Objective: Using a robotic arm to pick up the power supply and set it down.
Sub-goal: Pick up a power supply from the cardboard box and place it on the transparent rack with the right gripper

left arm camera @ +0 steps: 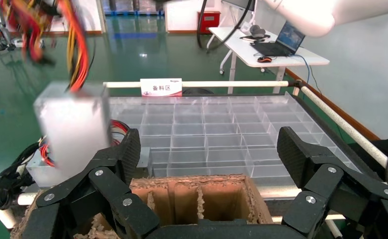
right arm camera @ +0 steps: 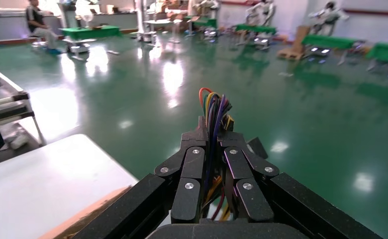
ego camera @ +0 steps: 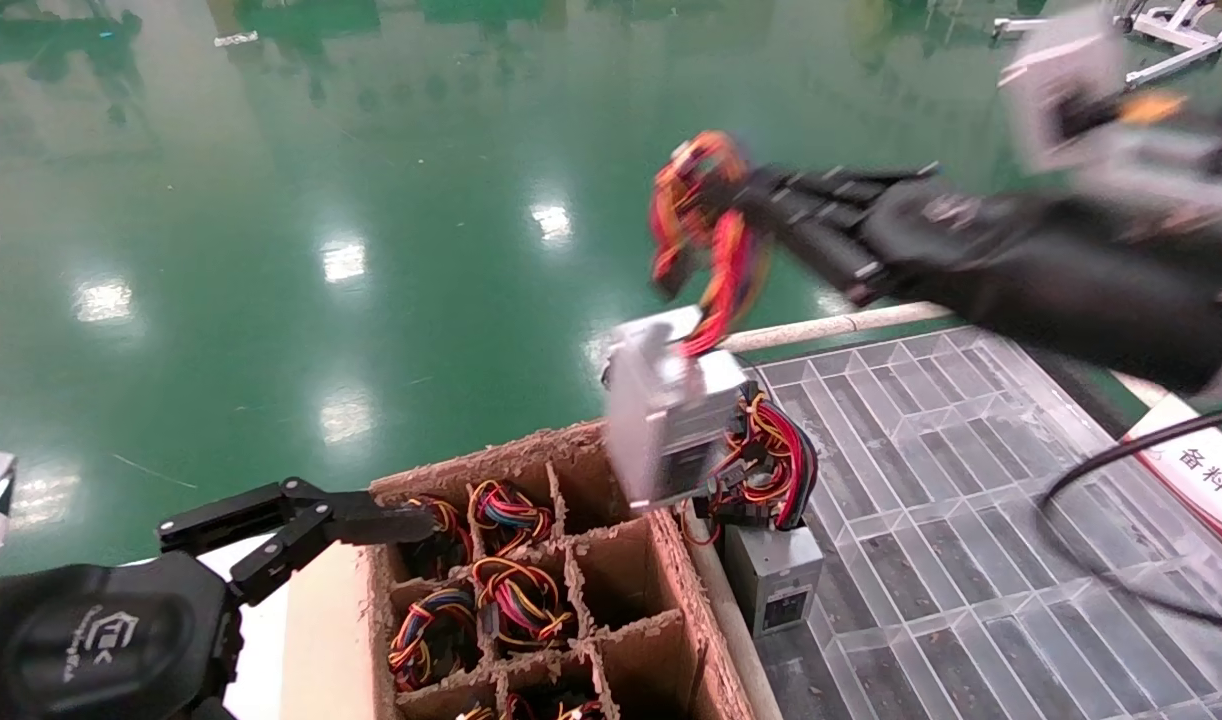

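Observation:
The power supply [ego camera: 666, 410], a small silver-grey box, hangs tilted in the air by its red, orange and yellow wire bundle [ego camera: 701, 190]. It is over the far right corner of the cardboard box. My right gripper [ego camera: 749, 205] is shut on those wires, and the right wrist view shows the bundle [right arm camera: 214, 112] pinched between its fingers [right arm camera: 194, 149]. The left wrist view shows the hanging box [left arm camera: 72, 129] off to one side. My left gripper [ego camera: 371, 522] is low by the cardboard box's far left corner, open [left arm camera: 209, 154] and holding nothing.
A cardboard box [ego camera: 531, 460] with dividers holds several other coiled wire bundles. To its right lies a clear grid tray [ego camera: 971, 480], with another grey supply [ego camera: 776, 575] and its loose red-and-black tangle at the left edge. A black cable [ego camera: 1071, 540] crosses the tray.

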Robot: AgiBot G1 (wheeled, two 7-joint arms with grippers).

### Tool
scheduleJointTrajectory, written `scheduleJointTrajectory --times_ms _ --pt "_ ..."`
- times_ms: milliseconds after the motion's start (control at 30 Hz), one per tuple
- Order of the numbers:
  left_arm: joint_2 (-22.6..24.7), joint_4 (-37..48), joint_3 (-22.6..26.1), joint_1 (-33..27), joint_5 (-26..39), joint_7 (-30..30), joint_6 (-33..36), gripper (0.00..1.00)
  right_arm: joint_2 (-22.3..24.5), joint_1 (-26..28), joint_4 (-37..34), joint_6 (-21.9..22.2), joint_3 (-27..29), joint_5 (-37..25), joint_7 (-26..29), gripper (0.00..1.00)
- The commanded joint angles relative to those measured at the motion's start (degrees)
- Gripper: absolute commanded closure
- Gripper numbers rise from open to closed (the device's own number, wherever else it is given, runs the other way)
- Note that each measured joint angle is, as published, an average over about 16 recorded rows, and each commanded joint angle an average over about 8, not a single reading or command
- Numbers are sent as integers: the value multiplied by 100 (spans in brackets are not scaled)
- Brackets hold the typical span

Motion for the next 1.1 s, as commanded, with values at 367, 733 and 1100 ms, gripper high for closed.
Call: scheduleJointTrajectory --times_ms 367,733,1100 --pt "-1 0 3 -1 -2 2 -1 0 1393 -178 385 -205 558 283 324 100" --pt "-2 0 6 -1 -4 3 -3 0 2116 -1283 -38 -515 872 721 108 100" --pt "-4 0 9 -2 -6 4 -4 0 2467 -2346 -63 -784 1027 1103 -63 100"
